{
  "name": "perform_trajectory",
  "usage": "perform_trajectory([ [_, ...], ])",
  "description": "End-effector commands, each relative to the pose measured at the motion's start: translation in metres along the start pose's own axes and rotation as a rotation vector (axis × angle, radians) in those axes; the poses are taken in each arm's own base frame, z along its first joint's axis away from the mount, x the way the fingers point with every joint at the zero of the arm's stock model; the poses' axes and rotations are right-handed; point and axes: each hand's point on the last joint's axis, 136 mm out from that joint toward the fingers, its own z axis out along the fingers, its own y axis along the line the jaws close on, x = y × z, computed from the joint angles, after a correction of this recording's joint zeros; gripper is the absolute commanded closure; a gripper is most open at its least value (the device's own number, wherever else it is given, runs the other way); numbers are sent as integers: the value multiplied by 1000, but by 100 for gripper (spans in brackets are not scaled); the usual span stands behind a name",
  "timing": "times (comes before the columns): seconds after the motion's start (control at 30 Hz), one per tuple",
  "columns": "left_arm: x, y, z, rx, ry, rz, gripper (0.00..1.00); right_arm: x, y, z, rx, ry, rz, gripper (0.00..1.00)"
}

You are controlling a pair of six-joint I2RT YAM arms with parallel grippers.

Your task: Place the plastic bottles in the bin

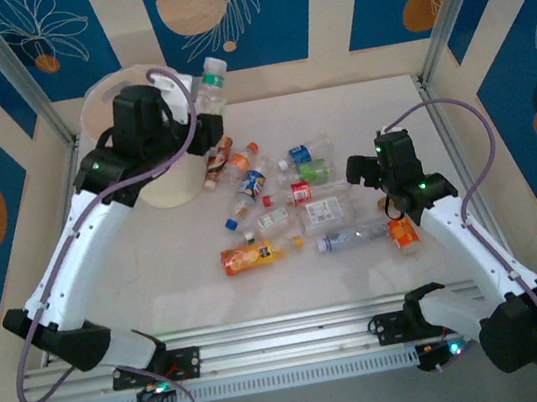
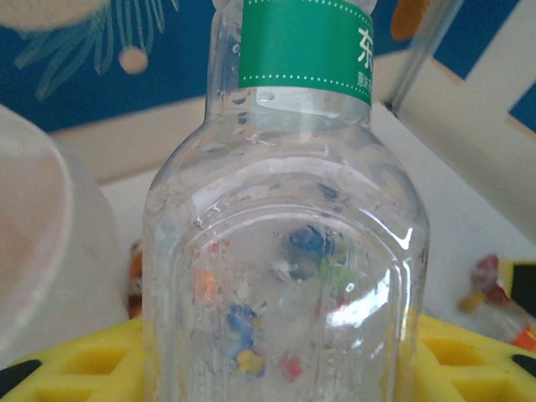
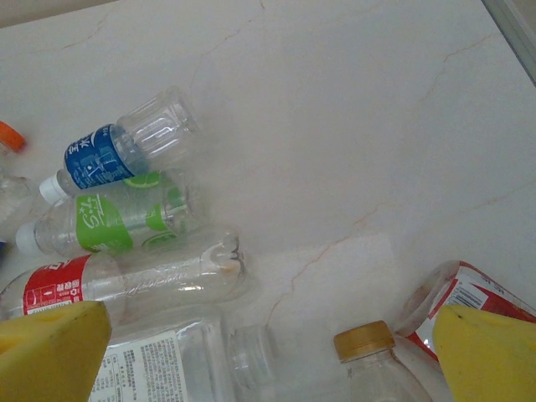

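My left gripper (image 1: 201, 130) is shut on a clear plastic bottle (image 1: 210, 86) with a green label and white cap, held cap-up just right of the bin's rim. In the left wrist view this bottle (image 2: 285, 243) stands between the yellow fingers (image 2: 71, 360), with the pale translucent bin (image 2: 42, 251) at the left. The bin (image 1: 173, 185) stands at the far left of the table. Several more bottles (image 1: 300, 206) lie scattered mid-table. My right gripper (image 1: 365, 172) hovers open over their right side; between its fingertips (image 3: 50, 356) lie a gold-capped bottle (image 3: 368, 356) and a white-labelled one (image 3: 159, 360).
An orange bottle (image 1: 247, 257) lies nearest the front, a brown one (image 1: 217, 163) rests against the bin, and another with an orange label (image 1: 403, 233) lies under the right arm. Blue-, green- and red-labelled bottles (image 3: 109, 222) lie side by side. Metal frame posts (image 1: 439, 24) stand at the far corners.
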Motion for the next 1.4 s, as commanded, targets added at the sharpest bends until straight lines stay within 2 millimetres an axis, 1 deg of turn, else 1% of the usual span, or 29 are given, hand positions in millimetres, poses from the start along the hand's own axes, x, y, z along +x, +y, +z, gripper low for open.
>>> perform_trajectory([
  [0.0,-14,38,5,-126,-1,19,49,-3,2,-5,-10,-19,20,1],
  [0.1,-27,68,11,-184,-19,-8,49,-3,3,-6,-14,-19,20,1],
  [0.13,-30,81,14,-209,-24,-21,49,-2,4,-7,-15,-17,20,1],
  [0.23,-37,112,21,-268,-36,-34,49,-1,3,-9,-13,-14,22,1],
  [0.33,-42,134,28,-342,-36,14,49,0,5,-11,-19,-9,24,1],
  [0.47,-41,164,41,-427,0,33,50,2,7,-11,-24,-2,27,1],
  [0.53,-36,178,49,-443,26,25,51,4,7,-11,-23,4,28,1],
  [0.63,-24,198,56,-472,72,12,51,7,8,-10,-24,12,26,1],
  [0.77,-2,214,59,-492,154,5,52,9,6,-9,-14,18,25,1],
  [0.93,27,220,66,-468,257,18,52,10,7,-6,-12,21,31,1],
  [1.07,43,221,70,-447,323,38,52,10,5,-3,11,26,40,1],
  [1.17,55,224,75,-428,369,43,52,9,6,-2,8,31,38,1],
  [1.37,75,236,85,-411,434,36,52,7,8,-4,3,29,33,1],
])
